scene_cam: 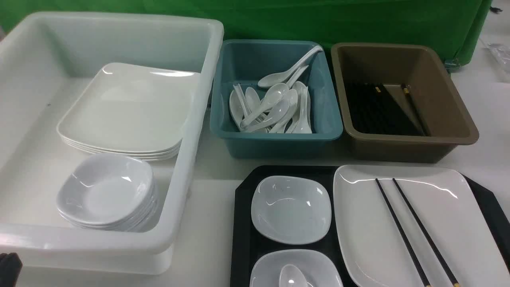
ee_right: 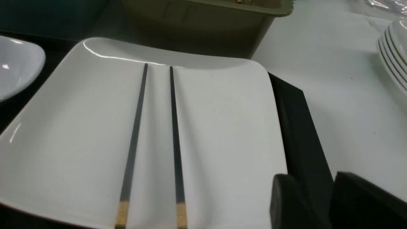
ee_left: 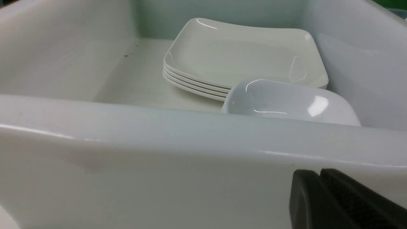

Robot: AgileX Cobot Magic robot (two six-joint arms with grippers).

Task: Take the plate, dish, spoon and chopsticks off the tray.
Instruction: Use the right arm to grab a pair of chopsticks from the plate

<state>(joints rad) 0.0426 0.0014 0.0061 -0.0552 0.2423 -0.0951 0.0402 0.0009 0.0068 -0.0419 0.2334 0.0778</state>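
The black tray [scene_cam: 243, 223] lies at the near right. On it are two small white dishes [scene_cam: 291, 209] [scene_cam: 263, 273]; the white spoon [scene_cam: 293, 277] lies in the nearer one. The large square plate [scene_cam: 462, 215] fills the tray's right side, with the black chopsticks [scene_cam: 402, 233] lying side by side across it. In the right wrist view my right gripper [ee_right: 313, 187] stands open with nothing in it, over the tray's rim [ee_right: 299, 127] beside the plate [ee_right: 222, 127] and to the right of the chopsticks [ee_right: 133, 143]. My left gripper [ee_left: 320, 173] is shut and empty, low before the white tub's outer wall [ee_left: 159, 159].
The white tub [scene_cam: 119, 239] at left holds a stack of square plates [scene_cam: 127, 111] and a stack of small dishes [scene_cam: 105, 191]. A teal tub [scene_cam: 279, 139] holds several spoons. A brown tub [scene_cam: 398, 147] holds chopsticks. More plates [ee_right: 394, 57] are stacked right of the tray.
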